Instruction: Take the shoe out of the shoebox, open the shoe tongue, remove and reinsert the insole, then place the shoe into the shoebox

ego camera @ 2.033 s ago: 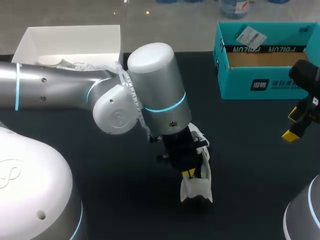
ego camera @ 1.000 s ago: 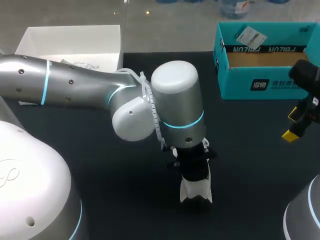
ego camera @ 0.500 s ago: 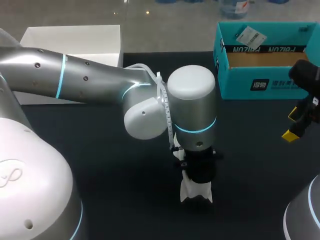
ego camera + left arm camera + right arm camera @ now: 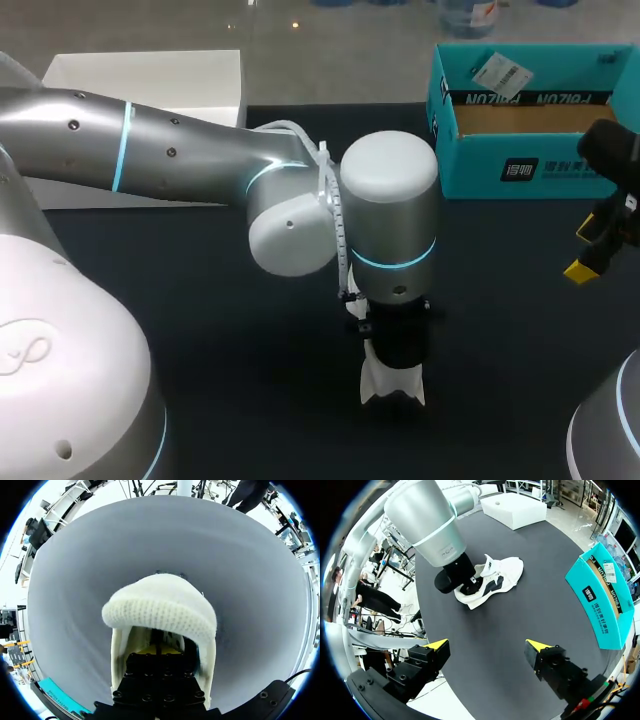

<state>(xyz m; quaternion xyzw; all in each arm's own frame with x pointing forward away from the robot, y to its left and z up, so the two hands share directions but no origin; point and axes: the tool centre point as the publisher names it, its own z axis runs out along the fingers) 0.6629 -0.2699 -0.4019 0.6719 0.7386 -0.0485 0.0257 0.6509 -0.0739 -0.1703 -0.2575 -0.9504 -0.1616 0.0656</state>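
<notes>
My left gripper (image 4: 159, 652) is sunk into the mouth of the white sneaker (image 4: 392, 385). The sneaker sits on the dark table (image 4: 200, 330) near the middle, well apart from the teal shoebox (image 4: 520, 170). The shoe and the gripper's own black body hide the rest, so I cannot tell whether it is pinching anything thin or just shut, though I judge it is down there for the insole. My right gripper (image 4: 487, 646) hangs wide and empty off to the right, presumably to leave the left arm room.
</notes>
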